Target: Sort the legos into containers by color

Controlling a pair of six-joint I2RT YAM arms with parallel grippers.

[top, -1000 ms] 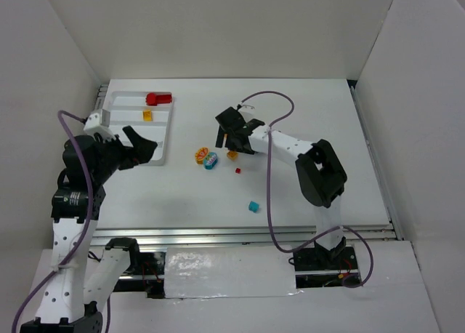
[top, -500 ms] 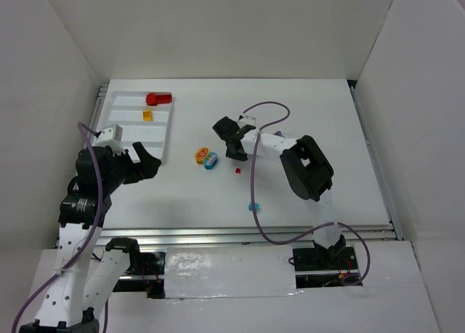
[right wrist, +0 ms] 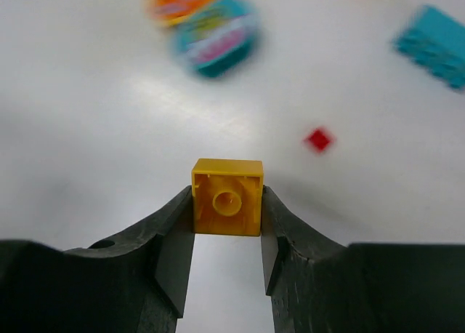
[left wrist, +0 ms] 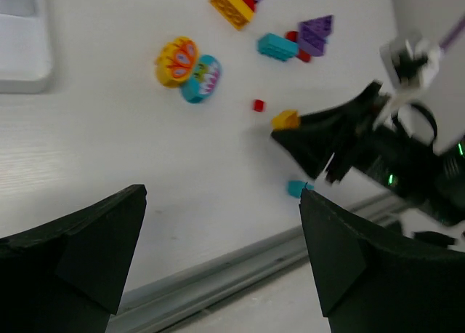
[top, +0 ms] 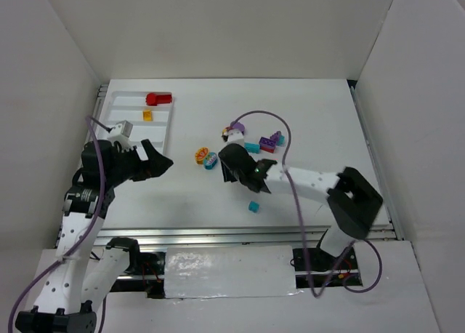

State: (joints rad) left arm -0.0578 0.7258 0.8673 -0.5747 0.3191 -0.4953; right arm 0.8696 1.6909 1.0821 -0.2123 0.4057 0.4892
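well, the right gripper (right wrist: 227,193) has its jaws clamped on a small yellow brick (left wrist: 285,119), one finger flat on each side face and the hollow underside facing the wrist camera. whether the brick is lifted off the table or resting on it, i cannot tell. it sits well apart from the white tray (top: 161,135), further from it than the round orange piece (top: 202,155) and the round teal piece (top: 211,161) touching it, which lie between brick and tray.

the step in hand looks like handing this brick over to the left gripper — so bring it across in front of those two round pieces, not over them. with the left, then aim for the compartment that holds the other yellow brick (top: 147,115), the one next to the far compartment with the red brick (top: 158,98), and let go low so it does not bounce across a divider.

the left gripper (left wrist: 218,235) hangs just beside the tray's near corner with jaws wide apart and nothing between them; it is open to take the brick.

no brand, label or readable writing shows — the prints on the round pieces are too blurred to make out.
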